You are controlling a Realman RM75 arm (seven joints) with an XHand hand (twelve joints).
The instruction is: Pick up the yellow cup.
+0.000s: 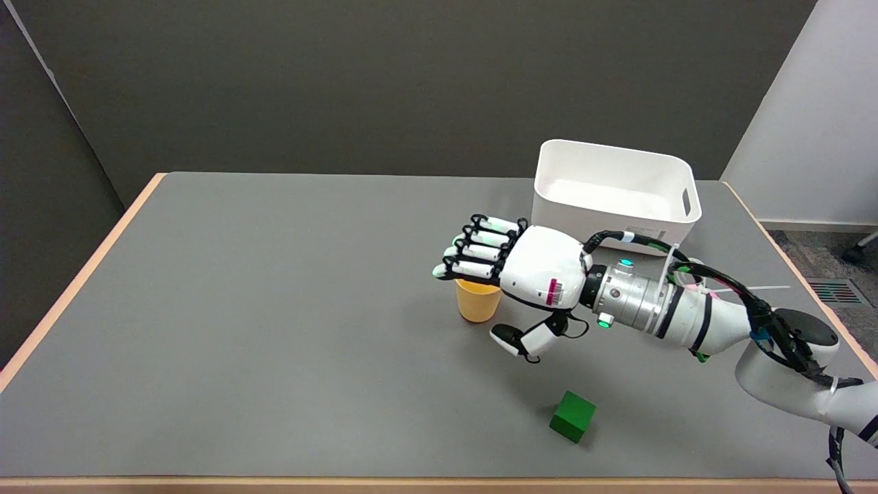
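Upright, yellow cup [477, 302] on table [274, 329], robot hand [511, 274] released above it, white bin [615, 195] behind

A grey table [274, 329] is taking up most of the scene, its top edged in a pale wood-coloured trim that is showing along the left, right and near sides. Toward the far right of it a white bin [615, 192] is sitting upright — rectangular, rounded at the corners, with a slot handle cut into its right end wall and nothing showing inside. Nearer the front edge, well apart from the bin, a green cube [573, 416] is resting flat on the surface, turned slightly so one corner is pointing forward. Behind the table a dark wall is running across — a lighter panel is standing at the right.
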